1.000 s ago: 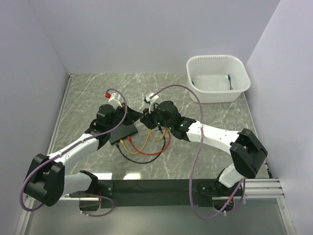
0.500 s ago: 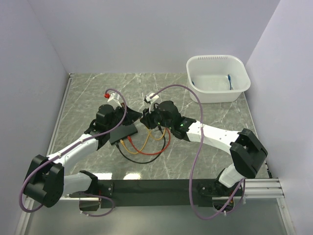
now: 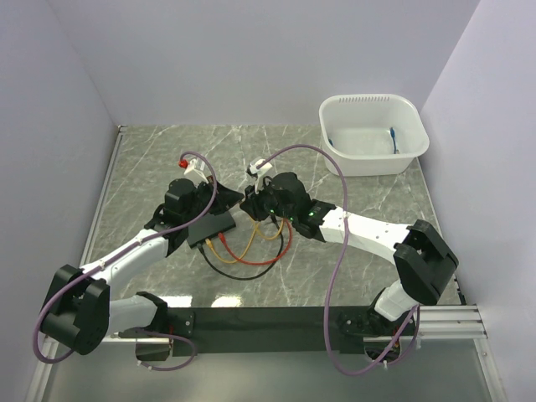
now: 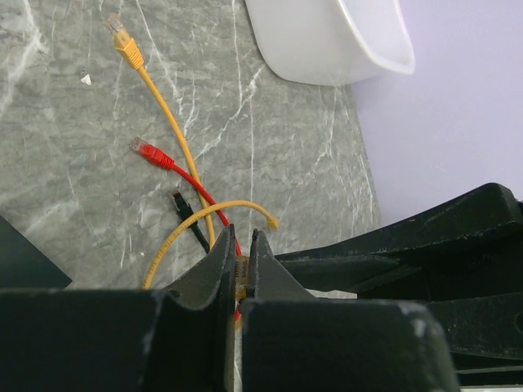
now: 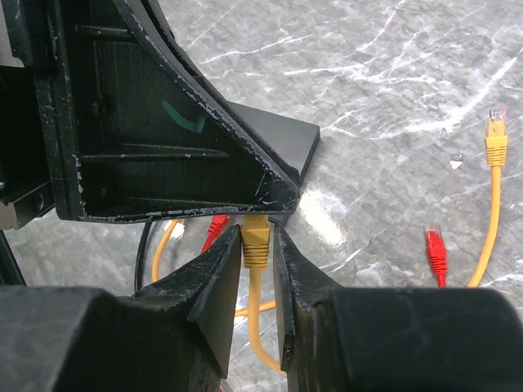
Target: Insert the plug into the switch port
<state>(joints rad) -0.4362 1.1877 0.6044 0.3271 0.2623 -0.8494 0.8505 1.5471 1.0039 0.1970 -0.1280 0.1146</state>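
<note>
The black switch box (image 3: 213,226) lies mid-table, with yellow, red and black cables looping from its near edge. My left gripper (image 3: 201,216) is shut on a yellow plug; in the left wrist view its fingers (image 4: 214,265) stand almost together on a thin yellowish edge. My right gripper (image 3: 253,208) is part open around the same yellow plug (image 5: 256,239). The plug's tip is in the air, between the left fingers (image 5: 163,131). It is not seated in the port. A red plug (image 5: 216,229) sits beside it.
A white tub (image 3: 368,102) with a blue cable stands at the back right. Loose cable ends lie on the marble: a yellow plug (image 4: 122,42), a red plug (image 4: 144,150) and a black plug (image 4: 181,201). Cable loops (image 3: 247,254) lie in front of the switch.
</note>
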